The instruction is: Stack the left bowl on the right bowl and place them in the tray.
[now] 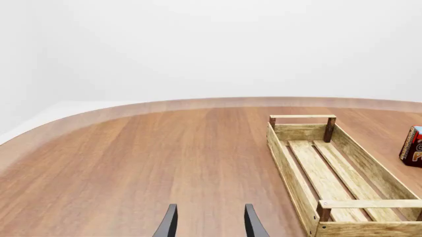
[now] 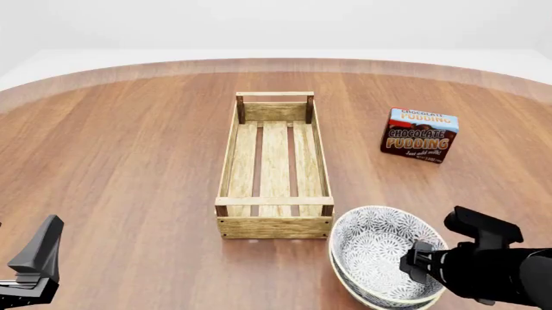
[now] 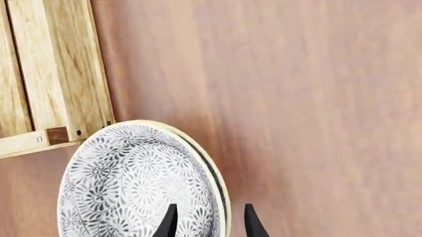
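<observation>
Two grey-white floral bowls (image 2: pixel 373 245) are nested one inside the other on the table, just off the front right corner of the tray (image 2: pixel 274 226). The tray is a long light-wood crate with nothing in it, seen too in the left wrist view (image 1: pixel 290 158) and the right wrist view (image 3: pixel 59 74). My right gripper (image 2: pixel 420 261) is at the stack's right rim. In its wrist view the right gripper (image 3: pixel 209 223) is open, straddling the bowls' (image 3: pixel 132 182) rim with one finger inside and one outside. Far to the left, the left gripper (image 2: pixel 30 271) (image 1: pixel 209 224) is open over bare table.
A chocolate pudding box (image 2: pixel 419 135) (image 1: pixel 412 144) stands upright to the right of the tray's far half. The wooden table's curved far edge (image 2: pixel 276 63) runs behind the tray.
</observation>
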Robot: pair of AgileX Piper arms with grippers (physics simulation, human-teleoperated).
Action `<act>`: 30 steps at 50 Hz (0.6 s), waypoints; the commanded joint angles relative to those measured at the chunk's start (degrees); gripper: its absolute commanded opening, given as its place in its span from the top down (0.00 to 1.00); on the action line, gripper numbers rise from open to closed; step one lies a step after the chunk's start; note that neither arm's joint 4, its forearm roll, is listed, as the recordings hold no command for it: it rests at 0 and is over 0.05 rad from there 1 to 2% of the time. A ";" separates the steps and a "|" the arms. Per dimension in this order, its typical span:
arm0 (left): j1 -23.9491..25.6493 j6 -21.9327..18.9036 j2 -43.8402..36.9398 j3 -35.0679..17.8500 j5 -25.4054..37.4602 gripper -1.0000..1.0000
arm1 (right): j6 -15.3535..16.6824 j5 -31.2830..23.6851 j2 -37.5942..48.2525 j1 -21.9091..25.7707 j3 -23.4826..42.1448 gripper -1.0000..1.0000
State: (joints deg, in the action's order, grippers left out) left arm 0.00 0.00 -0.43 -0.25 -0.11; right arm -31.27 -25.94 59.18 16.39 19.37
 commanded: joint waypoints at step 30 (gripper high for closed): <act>0.00 0.00 0.00 0.00 0.00 0.00 | -2.35 -12.35 -12.29 0.92 9.10 1.00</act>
State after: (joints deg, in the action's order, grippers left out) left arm 0.00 0.00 -0.43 -0.25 -0.11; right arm -32.72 -32.38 52.28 17.89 23.10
